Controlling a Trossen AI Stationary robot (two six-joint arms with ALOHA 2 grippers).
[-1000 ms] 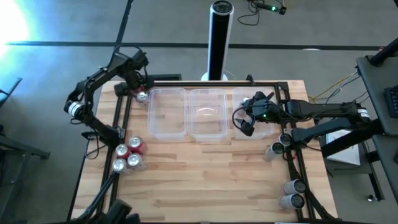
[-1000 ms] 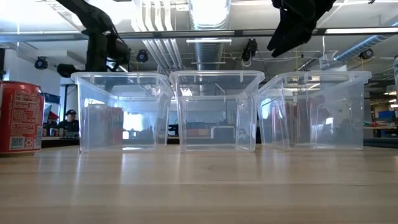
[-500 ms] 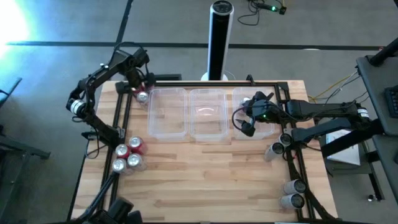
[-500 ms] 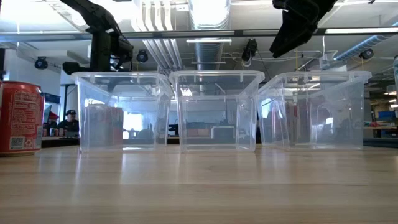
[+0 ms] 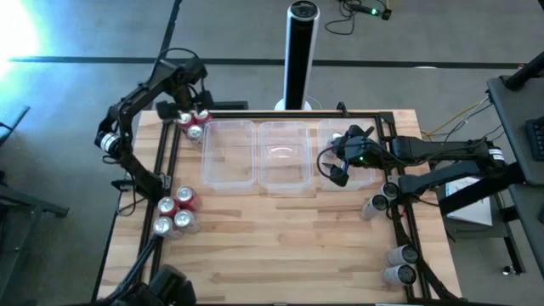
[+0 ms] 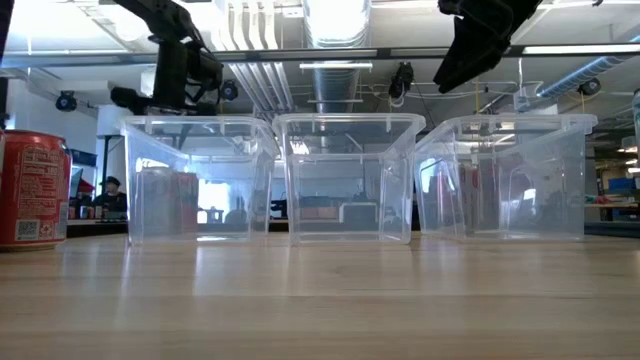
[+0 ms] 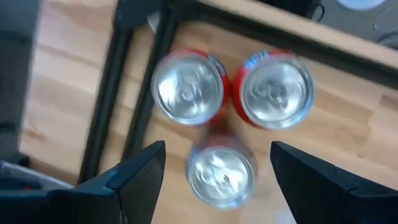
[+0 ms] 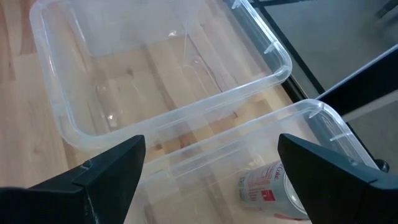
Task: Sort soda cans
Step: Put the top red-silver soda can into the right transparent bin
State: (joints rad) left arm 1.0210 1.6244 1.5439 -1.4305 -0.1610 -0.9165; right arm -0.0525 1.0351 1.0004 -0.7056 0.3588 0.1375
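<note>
Wood table (image 5: 280, 238) with three clear tubs, cans at both ends.
Left claw (image 7: 211, 163) hangs open over three red cans (image 7: 188, 88) at the far left corner; more red cans (image 5: 174, 212) sit nearer. Right claw (image 8: 208, 177) is open over the right tub (image 8: 323, 124), one silver can (image 8: 267, 186) inside. Cans look light, smooth, easy to dent, so grip the round sides.

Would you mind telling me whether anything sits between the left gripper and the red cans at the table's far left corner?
Nothing visible does. The left gripper hangs directly above the three red cans, jaws open and straddling the nearest one, with no object in between.
</note>
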